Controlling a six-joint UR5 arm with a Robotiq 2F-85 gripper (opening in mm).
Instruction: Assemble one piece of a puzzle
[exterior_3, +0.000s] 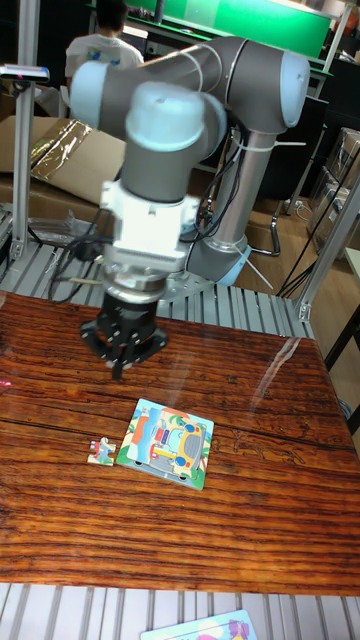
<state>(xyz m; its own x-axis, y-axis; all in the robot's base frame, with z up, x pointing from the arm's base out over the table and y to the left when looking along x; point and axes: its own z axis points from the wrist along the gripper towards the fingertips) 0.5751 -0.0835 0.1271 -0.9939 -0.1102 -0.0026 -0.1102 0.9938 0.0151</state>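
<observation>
A square puzzle board (167, 443) with a colourful cartoon bus picture lies flat on the wooden table (260, 500). A small loose puzzle piece (100, 451) lies just left of the board's lower left corner, touching or nearly touching it. My gripper (122, 365) hangs above the table, behind and slightly left of the board, pointing down. Its black fingers (117, 368) are small and dark against the wood, and nothing shows between them. Whether the jaws stand open or shut cannot be made out.
Another puzzle sheet (205, 628) pokes in at the bottom edge on the metal frame. Behind the table are cardboard boxes (60, 150), cables and a seated person (105, 45). The arm's base (215, 255) stands at the table's far edge.
</observation>
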